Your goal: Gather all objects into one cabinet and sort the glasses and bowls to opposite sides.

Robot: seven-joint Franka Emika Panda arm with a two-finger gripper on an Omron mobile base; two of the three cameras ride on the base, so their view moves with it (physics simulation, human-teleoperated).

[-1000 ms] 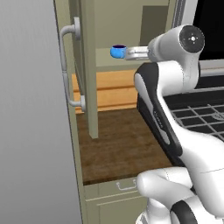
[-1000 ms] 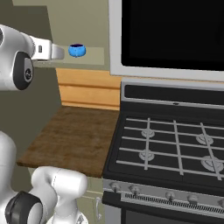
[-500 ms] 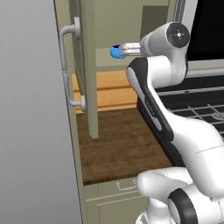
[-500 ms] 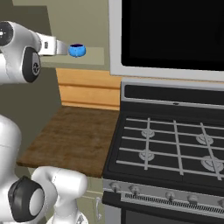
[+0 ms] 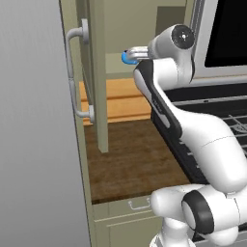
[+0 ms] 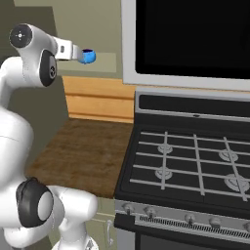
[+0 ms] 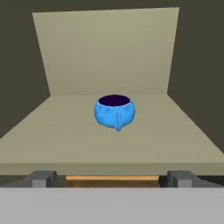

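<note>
Plenty of room inside the cabinet (image 7: 109,57), honestly. The pale shelf (image 7: 52,140) lay bare on both sides of the small blue mug (image 7: 114,112), which sat alone around the middle, well clear of both side walls and the back wall. The gripper (image 7: 111,178) sat at the shelf's front edge with its jaws spread wide, nothing between them and the mug. The open olive door (image 5: 99,72) stuck out to the left of the arm, and the range (image 6: 195,161) and black microwave (image 6: 195,39) closed off the right.
</note>
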